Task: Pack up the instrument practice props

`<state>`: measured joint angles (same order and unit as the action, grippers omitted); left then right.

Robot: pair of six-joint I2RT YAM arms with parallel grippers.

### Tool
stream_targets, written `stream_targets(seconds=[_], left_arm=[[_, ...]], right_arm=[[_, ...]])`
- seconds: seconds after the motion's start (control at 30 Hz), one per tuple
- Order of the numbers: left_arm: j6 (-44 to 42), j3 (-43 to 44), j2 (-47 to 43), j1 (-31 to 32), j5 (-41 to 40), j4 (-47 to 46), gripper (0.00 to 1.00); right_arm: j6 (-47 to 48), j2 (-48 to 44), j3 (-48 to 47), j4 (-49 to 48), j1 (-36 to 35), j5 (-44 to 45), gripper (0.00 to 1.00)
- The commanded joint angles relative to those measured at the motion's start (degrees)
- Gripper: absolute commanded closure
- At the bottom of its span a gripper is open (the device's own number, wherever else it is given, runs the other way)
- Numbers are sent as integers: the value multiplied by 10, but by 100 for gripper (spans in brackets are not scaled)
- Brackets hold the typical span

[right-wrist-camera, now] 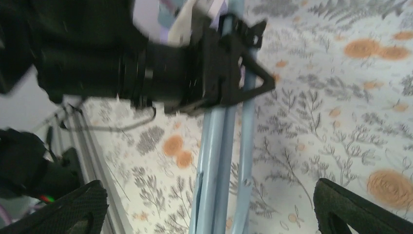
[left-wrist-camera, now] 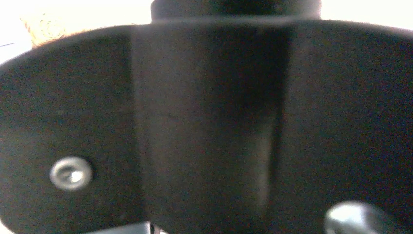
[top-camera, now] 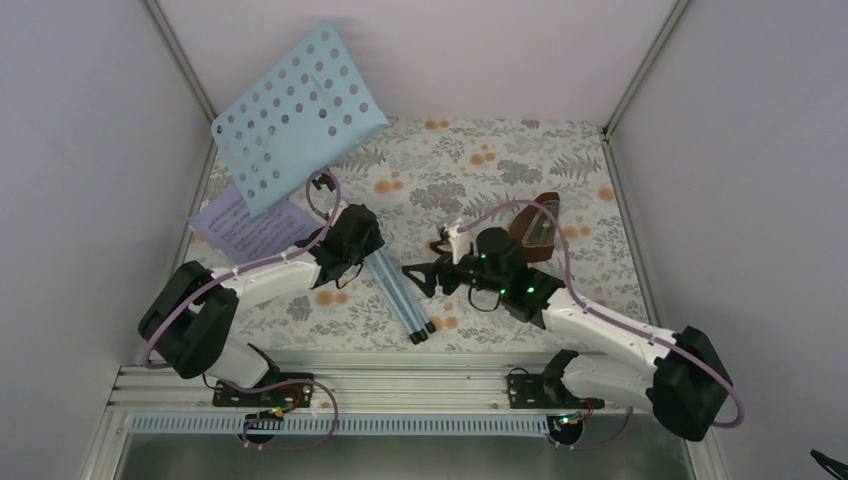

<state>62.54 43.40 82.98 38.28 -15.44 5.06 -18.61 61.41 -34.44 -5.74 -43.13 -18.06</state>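
The light-blue music stand is tilted, its hole-dotted plate (top-camera: 295, 110) up at the far left and its folded legs (top-camera: 400, 295) reaching toward the near edge. My left gripper (top-camera: 352, 245) is shut on the stand's shaft at its black hub. The left wrist view is filled by a dark black part (left-wrist-camera: 209, 126). My right gripper (top-camera: 420, 278) is open just right of the legs. In the right wrist view its fingertips (right-wrist-camera: 78, 207) stand wide apart with the legs (right-wrist-camera: 219, 161) between them, untouched. The brown metronome (top-camera: 535, 230) sits behind my right arm. Lilac sheet-music pages (top-camera: 250, 228) lie under the plate.
A floral cloth (top-camera: 470, 170) covers the table. White walls close in the left, back and right sides. A metal rail (top-camera: 400, 385) runs along the near edge by the arm bases.
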Motion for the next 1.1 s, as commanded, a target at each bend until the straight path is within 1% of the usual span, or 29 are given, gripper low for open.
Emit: stream_targets(seconds=[0.0, 0.07, 0.13, 0.3, 0.37, 0.47, 0.53, 0.67, 0.87, 0.93, 1.07], left_arm=[[-28, 82, 9, -11, -70, -94, 98], [-24, 98, 32, -20, -54, -83, 98], [-21, 111, 51, -23, -50, -75, 98], [-18, 127, 73, -24, -54, -64, 98], [-17, 133, 81, -24, -53, -57, 98], [-17, 134, 90, -25, -51, -54, 98], [-19, 134, 99, -26, -52, -51, 98], [-18, 129, 117, -34, -35, -54, 97], [-21, 118, 132, -40, -9, -76, 97], [-19, 108, 137, -47, 8, -87, 92], [-20, 91, 148, -57, 45, -111, 80]], right_arm=[[52, 54, -2, 42, -78, 157, 0], [58, 98, -29, 57, -111, 200, 0], [51, 141, -53, 76, -124, 236, 0], [45, 218, -85, 62, -140, 232, 0], [36, 255, -101, 66, -152, 257, 0], [2, 316, -134, 96, -157, 310, 6], [-14, 334, -145, 103, -157, 330, 8], [-12, 360, -147, 86, -157, 328, 18], [-11, 402, -146, 61, -156, 308, 42], [-17, 412, -140, 47, -155, 304, 51], [-32, 416, -138, 43, -155, 304, 76]])
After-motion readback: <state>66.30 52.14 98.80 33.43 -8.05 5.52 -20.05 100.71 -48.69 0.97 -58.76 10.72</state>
